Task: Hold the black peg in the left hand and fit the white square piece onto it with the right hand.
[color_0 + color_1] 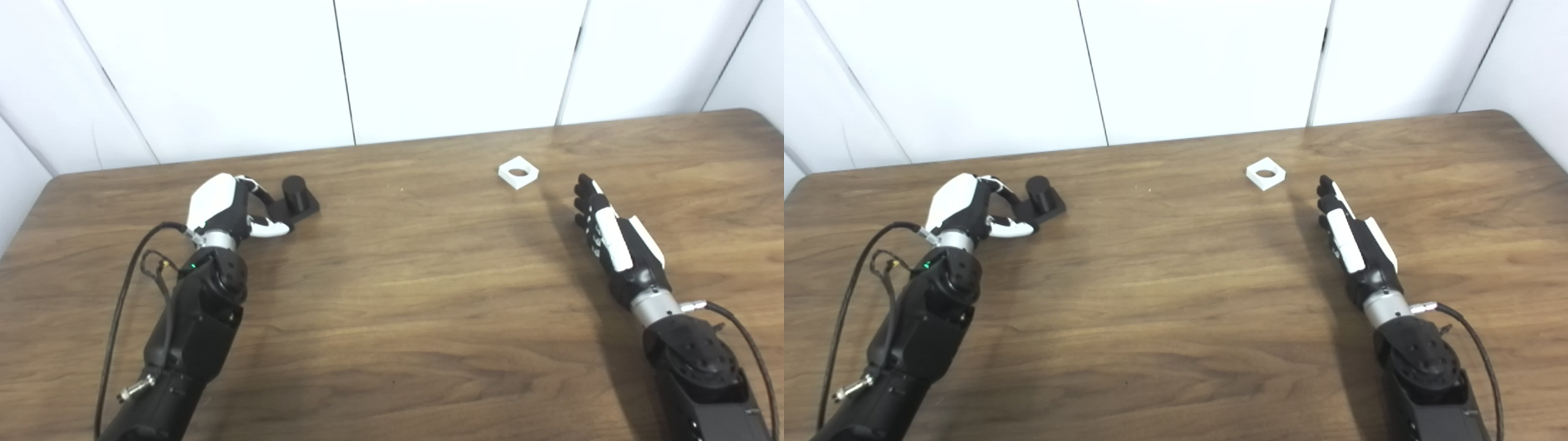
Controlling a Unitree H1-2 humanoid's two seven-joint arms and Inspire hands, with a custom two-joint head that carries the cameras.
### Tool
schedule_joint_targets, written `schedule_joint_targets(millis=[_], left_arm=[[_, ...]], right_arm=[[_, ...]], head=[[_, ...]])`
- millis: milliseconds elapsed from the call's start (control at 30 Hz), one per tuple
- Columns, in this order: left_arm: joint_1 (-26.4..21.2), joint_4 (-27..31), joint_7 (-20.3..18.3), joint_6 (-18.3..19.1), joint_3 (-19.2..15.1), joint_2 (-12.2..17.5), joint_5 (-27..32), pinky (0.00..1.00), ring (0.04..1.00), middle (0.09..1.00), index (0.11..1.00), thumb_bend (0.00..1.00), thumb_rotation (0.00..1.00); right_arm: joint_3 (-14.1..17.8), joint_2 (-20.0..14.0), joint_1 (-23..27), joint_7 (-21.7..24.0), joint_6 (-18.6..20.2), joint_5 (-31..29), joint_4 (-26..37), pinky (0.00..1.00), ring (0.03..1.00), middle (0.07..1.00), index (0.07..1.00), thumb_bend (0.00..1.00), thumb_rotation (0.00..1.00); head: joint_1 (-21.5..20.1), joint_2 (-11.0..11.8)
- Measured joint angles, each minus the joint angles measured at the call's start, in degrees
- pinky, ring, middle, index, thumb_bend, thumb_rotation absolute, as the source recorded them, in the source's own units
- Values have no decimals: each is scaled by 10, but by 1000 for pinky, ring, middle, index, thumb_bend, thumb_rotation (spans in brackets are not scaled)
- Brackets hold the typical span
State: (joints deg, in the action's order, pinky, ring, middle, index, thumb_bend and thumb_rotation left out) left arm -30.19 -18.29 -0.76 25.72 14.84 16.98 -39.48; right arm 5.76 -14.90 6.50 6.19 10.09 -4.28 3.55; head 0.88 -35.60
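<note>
Left eye view: left hand [229, 211] curls around the black peg [296, 197] toward the tabletop's far-left corner; right hand [606, 236] flat, empty, near the white square piece [518, 172]. Both look light, rigid; pinch the square's outer edges.

Bare wooden table [392, 294] lies open between the right hand [603, 229] and the white square piece [518, 172] near the far edge.

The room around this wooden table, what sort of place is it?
Probably a robot test bench: a bare brown wooden table boxed in by plain white wall panels, holding only a small black peg on its base and a white square piece with a round hole.
</note>
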Motion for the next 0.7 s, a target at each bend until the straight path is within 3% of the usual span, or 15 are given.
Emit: schedule_joint_targets(millis=[100, 300, 700], left_arm=[[10, 27, -25, 6, 10, 4, -1, 935, 1000, 925, 548, 500, 242], [39, 85, -48, 8, 14, -3, -1, 940, 1000, 924, 495, 499, 79], [100, 186, -75, 10, 18, -22, -2, 910, 1000, 932, 493, 498, 70]], right_arm=[[-1, 0, 0, 0, 1, 1, 1, 1000, 1000, 1000, 1000, 642, 1000], [-1, -2, 1, 3, 4, 1, 2, 1000, 1000, 1000, 1000, 647, 1000], [0, -5, 0, 11, 12, -1, 11, 1000, 1000, 1000, 1000, 613, 1000]], head=[[0, -1], [-4, -2], [-11, -8]])
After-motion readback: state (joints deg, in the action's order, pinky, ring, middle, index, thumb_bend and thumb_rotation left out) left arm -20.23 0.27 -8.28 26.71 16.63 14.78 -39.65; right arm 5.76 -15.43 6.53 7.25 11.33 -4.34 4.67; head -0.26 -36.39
